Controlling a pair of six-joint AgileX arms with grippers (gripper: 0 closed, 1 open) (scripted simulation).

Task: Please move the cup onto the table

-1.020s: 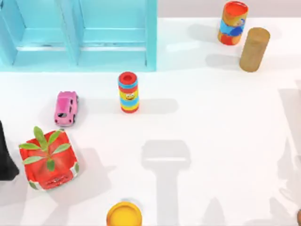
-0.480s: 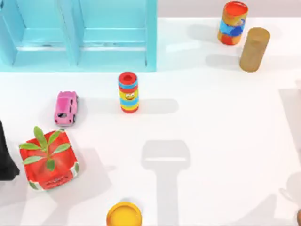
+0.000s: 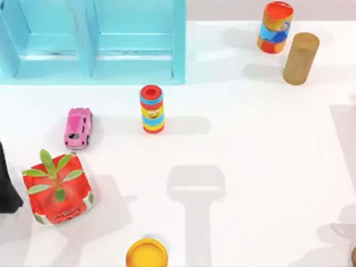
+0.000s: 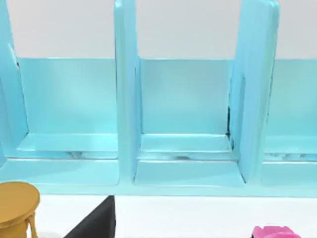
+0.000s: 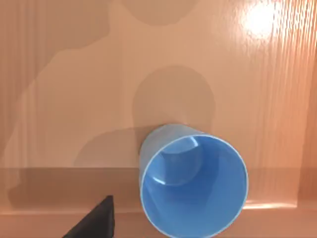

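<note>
Closest to us, our right wrist camera looks down into the cup (image 5: pixel 193 186), a small blue one standing upright and open-mouthed on a brown wooden surface (image 5: pixel 64 99), not on the desk. A dark tip of our right gripper pokes in just beside it, apart from the cup; we cannot tell how its fingers stand. We judge the step in hand to be the approach: the cup is not yet grasped. The next move calls for bringing the right gripper down around the rim, closing on the wall, then lifting it over to the white desk (image 3: pixel 267 150), where there is bare space on the right.

On the desk from the near edge outward we see a yellow bowl (image 3: pixel 147 253), a red pot with a green plant (image 3: pixel 58 189), a pink toy car (image 3: pixel 78 128) and a striped cylinder (image 3: pixel 152 109). Our left arm (image 3: pixel 5 183) sits parked at the left edge; we cannot tell its fingers either. Farthest off stand the light-blue shelf (image 3: pixel 133 50), a patterned can (image 3: pixel 275 26) and a tan cylinder (image 3: pixel 301 58)
</note>
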